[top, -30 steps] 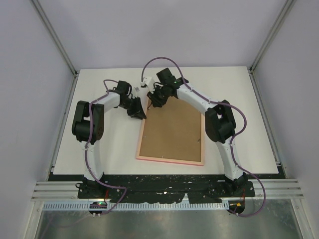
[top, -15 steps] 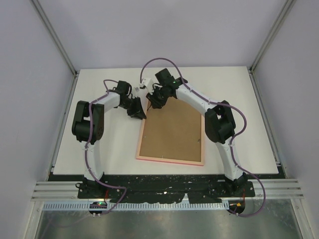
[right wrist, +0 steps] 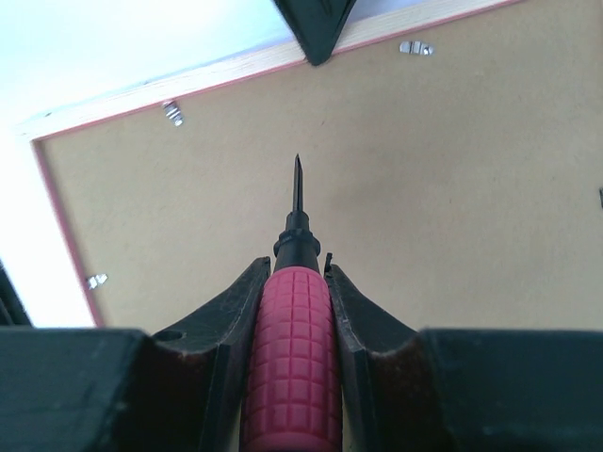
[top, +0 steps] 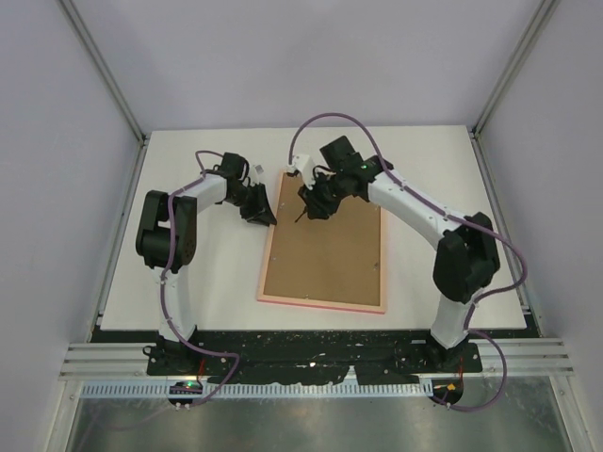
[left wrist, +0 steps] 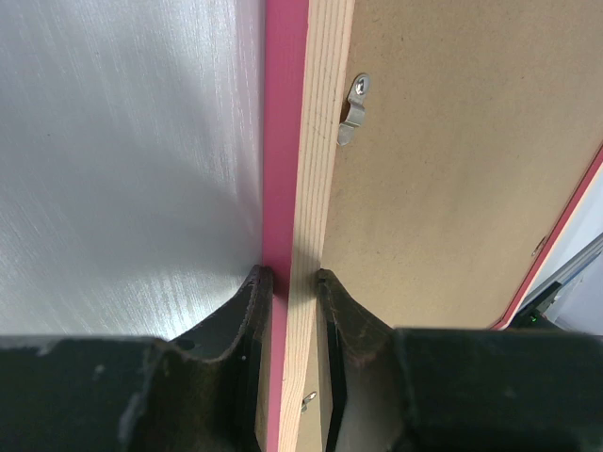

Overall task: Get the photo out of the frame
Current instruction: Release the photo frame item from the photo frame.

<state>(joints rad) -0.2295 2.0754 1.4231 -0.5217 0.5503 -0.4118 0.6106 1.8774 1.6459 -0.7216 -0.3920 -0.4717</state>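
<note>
The frame point(top: 320, 305) lies face down in the middle of the bench point(top: 188, 273), long sides running near to far, its brown board point(top: 325, 250) uppermost. The photo is not visible; I judge it sits under that board, face toward the bench. The left end effector point(top: 258, 211) is closed on the frame's left rail toward the far end, one finger on the pink outer side and one on the inner side at the board's edge, pinning the frame. The right end effector point(top: 314, 201) hovers over the far part of the board, closed around the pink ribbed handle of a pointed tool point(right wrist: 292, 320) whose thin tip aims at the board without clearly touching it. Small metal clips point(right wrist: 172, 113) sit along the rails and overlap the board's edge, so the board looks held in place. The frame is probably light and stiff, with narrow wooden rails — a rail is the sound place to grip it, as the left side does now, since a push from the tool could slide it on the smooth bench. The board looks thin but rigid and should lift from one edge once the clips are turned aside. The print beneath is likely thin, bendable and easy to scratch — best taken by an edge or corner, with the point kept well away.
</note>
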